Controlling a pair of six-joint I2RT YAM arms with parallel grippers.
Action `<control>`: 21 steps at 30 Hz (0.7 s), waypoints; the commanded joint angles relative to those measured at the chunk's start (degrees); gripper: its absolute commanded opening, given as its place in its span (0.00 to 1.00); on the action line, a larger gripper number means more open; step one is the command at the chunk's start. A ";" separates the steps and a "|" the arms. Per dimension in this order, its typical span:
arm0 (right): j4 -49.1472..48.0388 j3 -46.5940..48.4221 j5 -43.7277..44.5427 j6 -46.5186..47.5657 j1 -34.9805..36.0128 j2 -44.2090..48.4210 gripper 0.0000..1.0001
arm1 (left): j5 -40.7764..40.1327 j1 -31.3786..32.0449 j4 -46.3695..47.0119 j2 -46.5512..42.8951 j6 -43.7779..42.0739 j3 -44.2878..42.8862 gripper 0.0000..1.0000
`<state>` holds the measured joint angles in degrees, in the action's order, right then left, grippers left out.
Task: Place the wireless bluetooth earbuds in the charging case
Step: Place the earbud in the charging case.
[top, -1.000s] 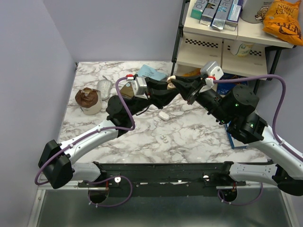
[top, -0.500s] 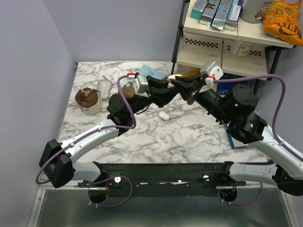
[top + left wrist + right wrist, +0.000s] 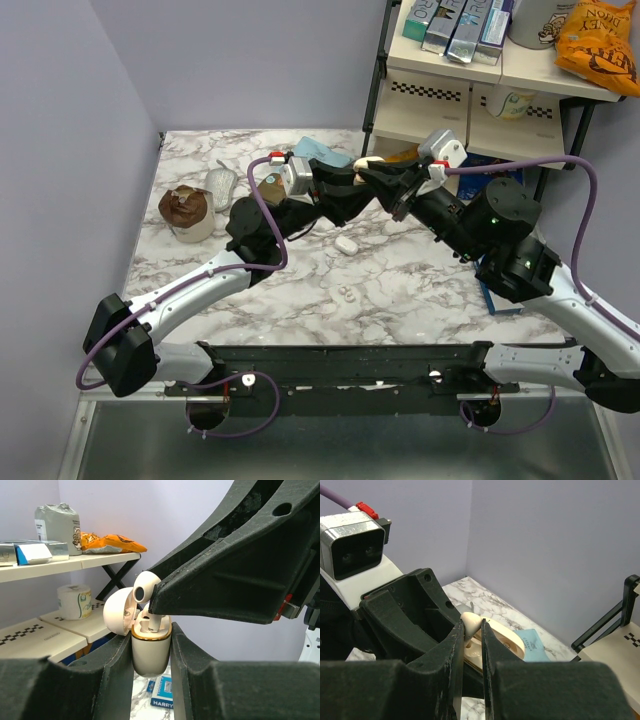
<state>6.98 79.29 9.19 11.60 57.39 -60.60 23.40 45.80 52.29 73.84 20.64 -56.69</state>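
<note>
My left gripper (image 3: 151,641) is shut on the charging case (image 3: 151,650) and holds it upright in the air, its lid (image 3: 119,616) swung open to the left. My right gripper (image 3: 471,630) is shut on one white earbud (image 3: 470,621). In the left wrist view the earbud (image 3: 145,587) stands over the case with its stem down in a slot. In the top view the two grippers meet at the case (image 3: 368,163), above the back of the table. Small white bud-like pieces (image 3: 347,293) lie on the marble in front.
A plain white oval object (image 3: 347,244) lies on the marble below the grippers. A brown-topped cup (image 3: 187,212) and a grey item (image 3: 220,183) are at the left. A blue card (image 3: 320,152) lies at the back. A shelf unit (image 3: 450,90) stands at the back right.
Both grippers have stayed almost in place while still meeting at the case. Both grips are unchanged.
</note>
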 commanded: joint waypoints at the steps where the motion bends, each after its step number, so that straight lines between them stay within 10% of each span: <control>1: 0.84 -0.54 0.39 0.27 0.36 -0.48 0.01 | 0.16 -0.27 1.23 -0.10 0.71 -1.41 0.00; 21: 0.84 -1.24 3.29 0.62 0.27 -0.57 0.01 | -0.19 -0.27 1.58 -0.98 0.36 -0.71 0.00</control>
<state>6.98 79.00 10.90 11.62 57.39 -61.14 23.40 45.80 52.12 73.84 20.84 -56.69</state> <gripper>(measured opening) 0.238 0.369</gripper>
